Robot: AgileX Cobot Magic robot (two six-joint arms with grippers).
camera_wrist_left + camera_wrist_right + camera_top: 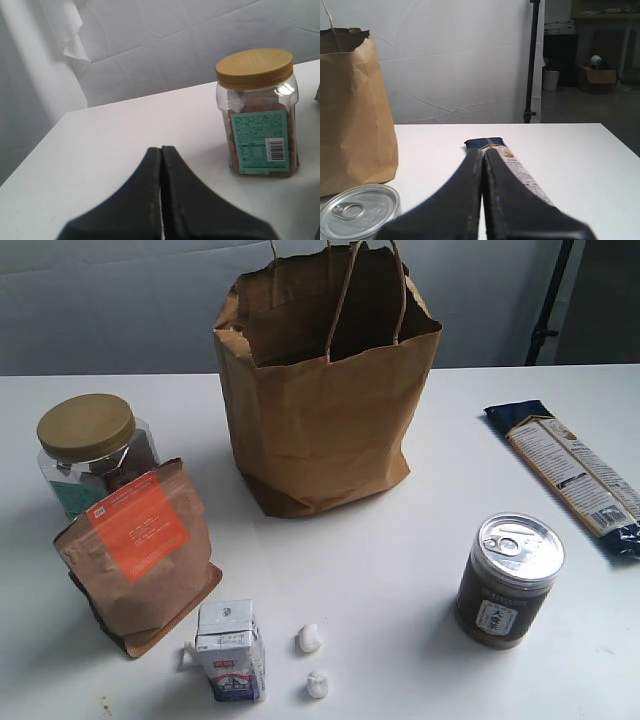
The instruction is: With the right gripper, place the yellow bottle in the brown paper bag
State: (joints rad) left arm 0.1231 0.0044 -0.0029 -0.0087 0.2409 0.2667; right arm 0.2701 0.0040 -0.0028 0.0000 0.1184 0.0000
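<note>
The yellow bottle showed in none of the three views; no such bottle stood anywhere on the white tabletop [400, 550], so which way it lay from either claw, and how its long axis ran, could not be told; it may have been inside the brown paper bag [325, 430], whose shadowed mouth gave nothing away (a judgement only).

The bag stood upright near the middle of the far edge, handles up. The right claw [483, 152] was pressed closed on nothing, high over the right side of the tabletop, with the pull-tab can [357, 212] close by, the bag beyond it, and the dark blue pasta packet [575, 475] running along the right edge; this arm looked the nearer to the bag. The left claw [161, 149] was likewise closed and empty, facing the gold-lidded jar [257, 115] by the left edge.

Writing: the jar bore a teal label with a barcode; the brown pouch [140, 560] an orange label; the can's dark label carried pale characters; the small carton [232, 650] red and blue print; all too small to read.
</note>
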